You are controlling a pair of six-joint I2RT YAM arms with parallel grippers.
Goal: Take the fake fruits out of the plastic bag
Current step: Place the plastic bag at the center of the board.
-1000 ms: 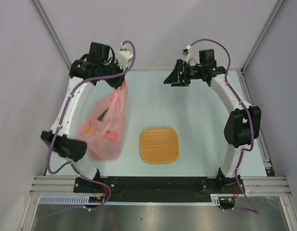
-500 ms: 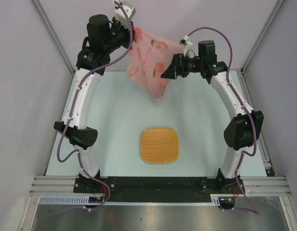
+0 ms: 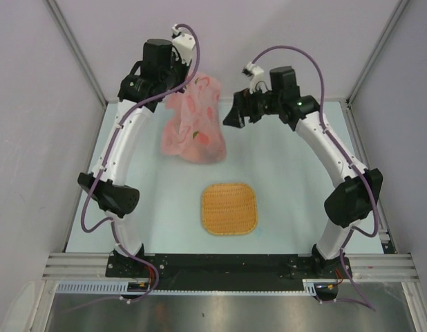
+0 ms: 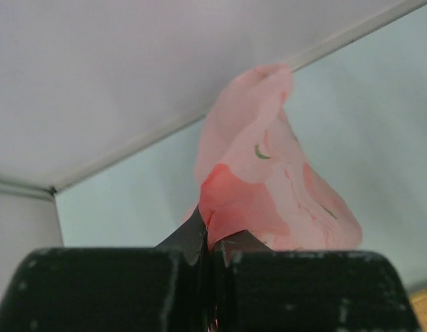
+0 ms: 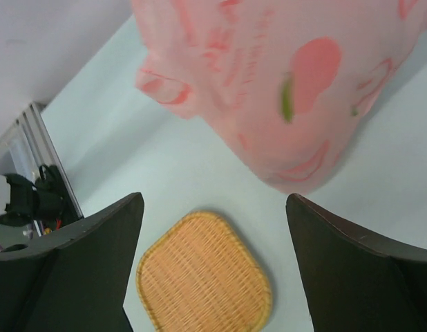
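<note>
Below the left pincer (image 3: 188, 79), toward the far side of the tabletop (image 3: 289, 180), the plastic bag (image 3: 194, 128) hangs as a soft, crumpled pink shape. The overhead view shows the bag between the two pincers. The right pincer (image 3: 232, 116) is just beside the bag's right edge and appears apart from it. A square woven mat (image 3: 229, 208) lies flat on the tabletop, well nearer the viewer than either pincer and apart from the bag. That view is too distant to show how the left pincer stands.

The left wrist view shows it plainly. Its two black fingers (image 4: 186, 238) are pressed together, with a bunched fold of pink film pinched in the seam between them. The rest of the bag billows out beyond the tips.

Only the right wrist view shows the right pincer's state. It is spread wide and touches neither bag nor mat. The bag's rounded bottom is ahead of the gap and the mat lies below it.

Pink ovals and a green fleck mark the film. They are print, not contents; whether the bag's bottom touches the tabletop cannot be told.
</note>
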